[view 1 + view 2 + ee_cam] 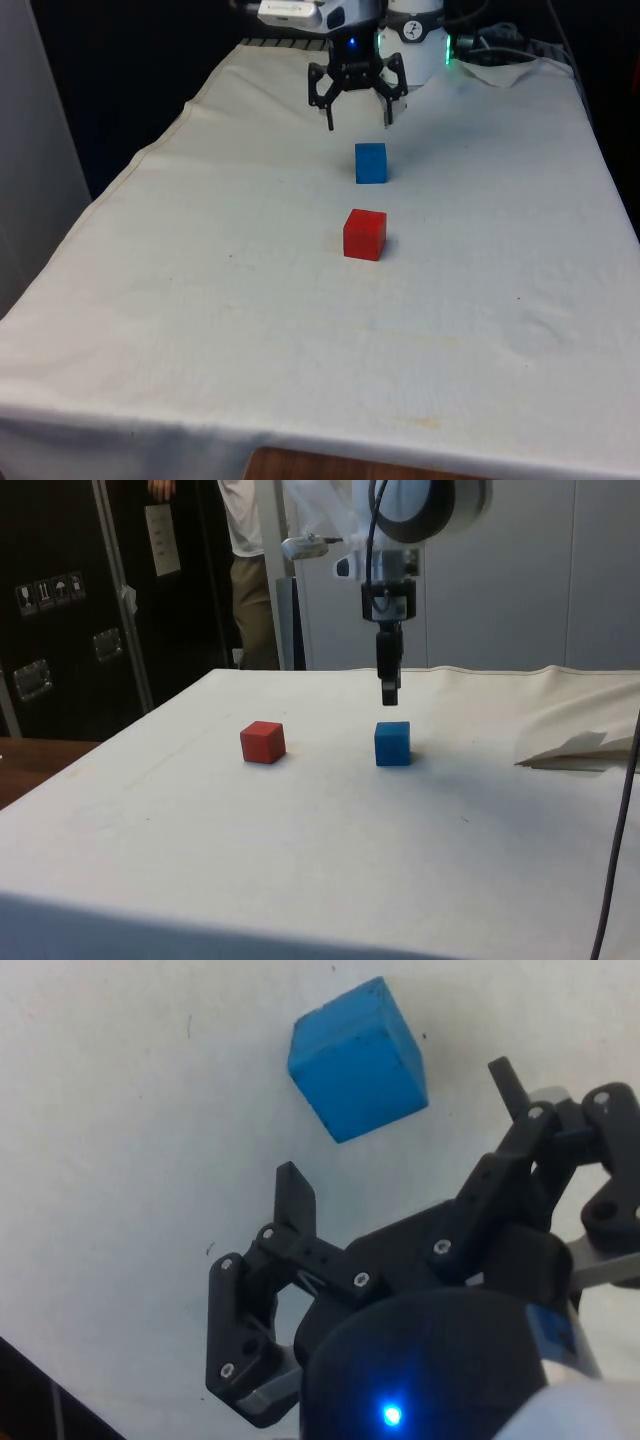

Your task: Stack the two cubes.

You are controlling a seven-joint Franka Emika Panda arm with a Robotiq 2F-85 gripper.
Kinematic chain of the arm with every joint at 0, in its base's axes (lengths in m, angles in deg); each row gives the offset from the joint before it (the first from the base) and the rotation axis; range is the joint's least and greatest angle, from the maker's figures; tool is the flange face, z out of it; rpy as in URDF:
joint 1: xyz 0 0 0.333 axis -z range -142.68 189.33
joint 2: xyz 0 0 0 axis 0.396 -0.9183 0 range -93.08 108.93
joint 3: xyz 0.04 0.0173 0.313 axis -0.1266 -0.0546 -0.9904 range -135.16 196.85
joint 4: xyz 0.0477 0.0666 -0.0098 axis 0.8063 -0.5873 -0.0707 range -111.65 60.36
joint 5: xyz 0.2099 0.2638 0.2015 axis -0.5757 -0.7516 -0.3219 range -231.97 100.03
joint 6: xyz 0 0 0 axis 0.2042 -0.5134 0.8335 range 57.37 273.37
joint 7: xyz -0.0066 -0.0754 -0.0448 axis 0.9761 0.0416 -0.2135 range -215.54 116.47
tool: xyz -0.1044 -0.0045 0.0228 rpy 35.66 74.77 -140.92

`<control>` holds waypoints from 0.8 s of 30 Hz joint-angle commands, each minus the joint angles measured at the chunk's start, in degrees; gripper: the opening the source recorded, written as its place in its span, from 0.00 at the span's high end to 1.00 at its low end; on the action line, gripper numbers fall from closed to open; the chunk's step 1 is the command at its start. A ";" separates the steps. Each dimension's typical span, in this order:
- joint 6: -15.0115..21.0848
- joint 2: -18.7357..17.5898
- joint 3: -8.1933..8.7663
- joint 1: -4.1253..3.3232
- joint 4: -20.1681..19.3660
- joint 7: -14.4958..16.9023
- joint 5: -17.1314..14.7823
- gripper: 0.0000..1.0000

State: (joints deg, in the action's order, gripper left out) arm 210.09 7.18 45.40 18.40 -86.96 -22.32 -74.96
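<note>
A blue cube [370, 163] rests on the white cloth, and a red cube [364, 234] sits apart from it, nearer the front edge. In the side view the red cube [263, 742] lies left of the blue cube [392, 744]. My gripper [358, 116] hangs open above the cloth, just behind and above the blue cube, touching nothing. From the side the gripper [390, 692] hovers a short way over the blue cube. In the wrist view the blue cube [358, 1058] lies beyond the spread fingertips [296, 1195] of the gripper [398, 1130], with nothing between them.
A crumpled fold of cloth [575, 748] lies on the side view's right. A person [250, 570] stands behind the table by the dark cabinets. Cables [500, 45] lie near the arm's base.
</note>
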 commanded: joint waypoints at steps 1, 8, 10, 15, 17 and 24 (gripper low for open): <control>0.11 -0.29 -0.40 -0.29 0.11 -0.17 -0.69 0.00; 0.46 -0.80 -2.01 -0.57 0.17 -1.78 -1.03 0.00; 0.52 -1.03 -2.58 -0.57 0.23 -2.35 -1.03 0.00; 0.17 -1.78 -3.27 -0.40 0.57 -3.21 -0.29 0.00; 0.40 -1.83 -3.38 -0.40 0.69 -2.86 -0.97 0.00; 0.23 -2.69 -3.21 -0.29 0.80 -3.09 -0.34 0.00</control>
State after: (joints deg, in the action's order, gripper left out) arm 210.32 4.49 42.19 18.11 -86.16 -25.41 -75.31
